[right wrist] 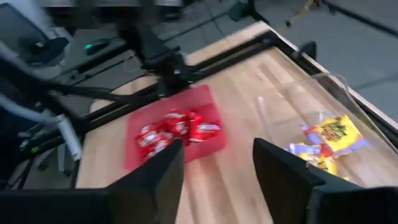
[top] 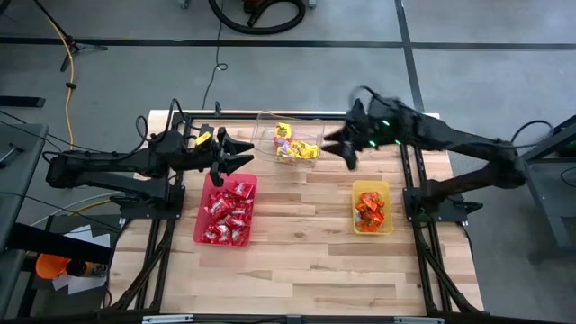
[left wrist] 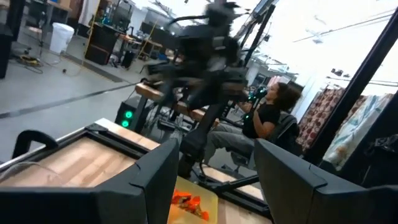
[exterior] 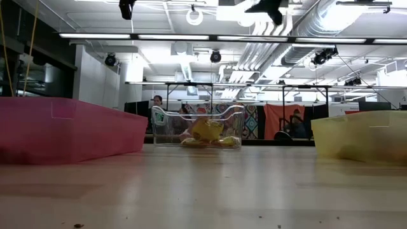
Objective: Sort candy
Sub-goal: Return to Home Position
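Note:
Candy lies sorted by colour in three trays. Red packets [top: 227,214] fill the red tray [top: 200,236], orange ones [top: 369,212] the yellow tray [top: 356,225], and yellow ones [top: 292,144] the clear tray [top: 265,121] at the far edge. My left gripper [top: 245,153] hovers open above the red tray's far end, pointing toward the table's right, with nothing between its fingers. My right gripper [top: 340,147] hangs in the air, open and empty, just right of the clear tray. Its wrist view shows the red packets [right wrist: 177,130] and yellow packets [right wrist: 329,140] below.
Bare wood [top: 297,270] covers the table's near half. Black frame rails [top: 418,234] run along both side edges. A person [left wrist: 267,115] sits beyond the table's right side. In the low view the three trays stand in a row, the clear tray [exterior: 198,127] farthest back.

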